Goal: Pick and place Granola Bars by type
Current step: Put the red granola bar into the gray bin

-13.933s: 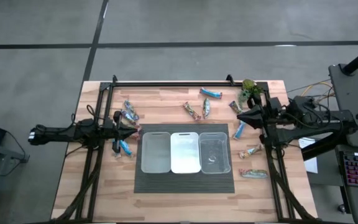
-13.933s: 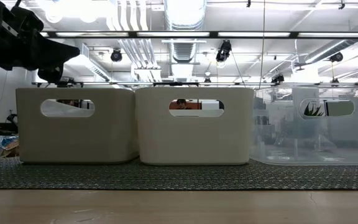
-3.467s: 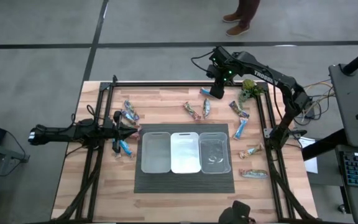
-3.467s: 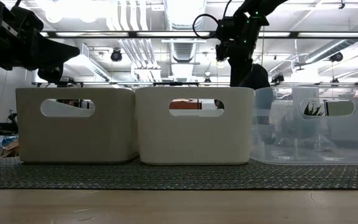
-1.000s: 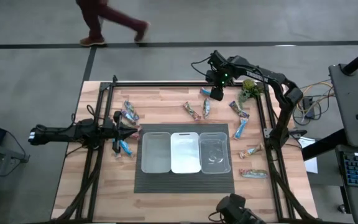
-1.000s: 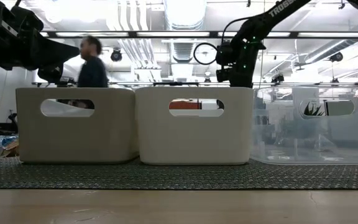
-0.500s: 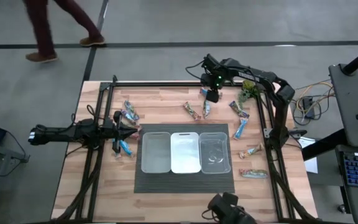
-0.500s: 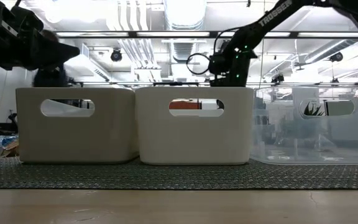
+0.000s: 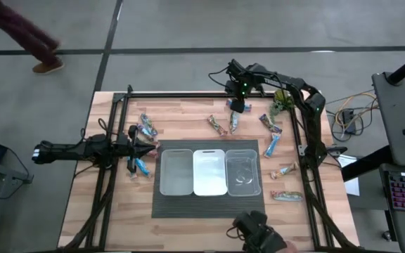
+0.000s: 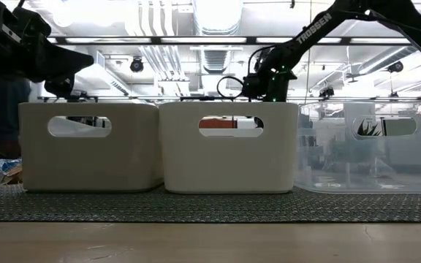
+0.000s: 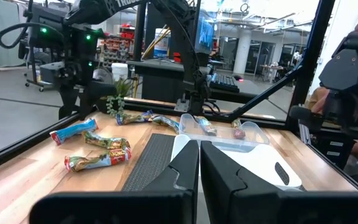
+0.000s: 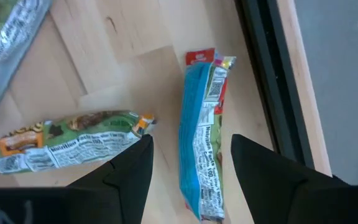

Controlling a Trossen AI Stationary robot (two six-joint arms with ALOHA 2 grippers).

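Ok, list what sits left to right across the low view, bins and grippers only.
left gripper → left opaque bin → middle opaque bin → right arm above its far edge → clear bin.

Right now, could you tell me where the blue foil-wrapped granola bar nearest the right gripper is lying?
The blue foil-wrapped granola bar lies flat at the table's far edge, beside the black frame rail, directly under the open right gripper.
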